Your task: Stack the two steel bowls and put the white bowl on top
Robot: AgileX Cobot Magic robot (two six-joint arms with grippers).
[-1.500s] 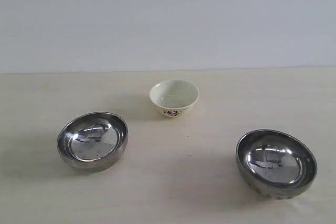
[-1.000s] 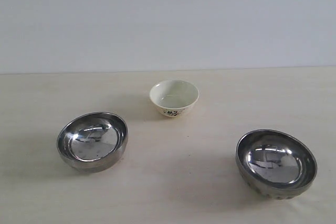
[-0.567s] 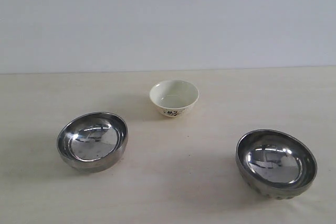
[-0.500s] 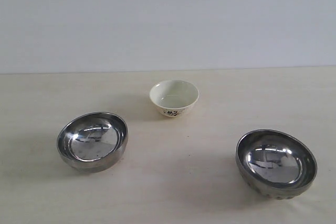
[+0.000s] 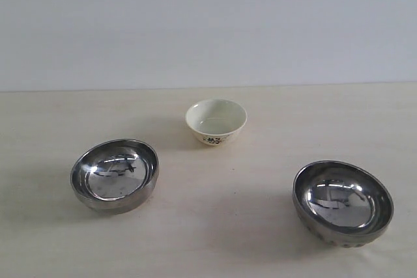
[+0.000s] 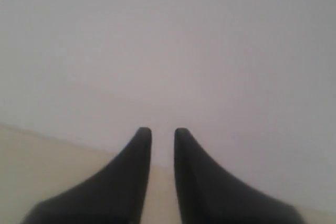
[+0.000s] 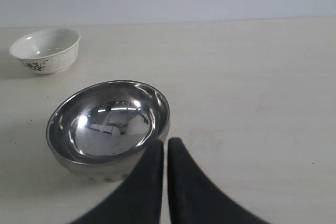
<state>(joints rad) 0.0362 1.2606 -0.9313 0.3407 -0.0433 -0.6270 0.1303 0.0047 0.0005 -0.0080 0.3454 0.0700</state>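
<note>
I am holding my left gripper (image 6: 163,132) slightly parted, a narrow gap showing between its two dark fingers (image 6: 137,150), and I am gripping nothing with it. I am pressing my right gripper (image 7: 165,142) closed, its tips meeting along a thin seam with nothing between them, and I am angling this wrist downward.

A pale beige table (image 5: 215,239) with a faint wood grain fills the lower part of the exterior view. Behind it stands a plain light grey wall (image 5: 208,24), meeting the table's far edge in a straight level line. The left wrist view shows mostly wall.
</note>
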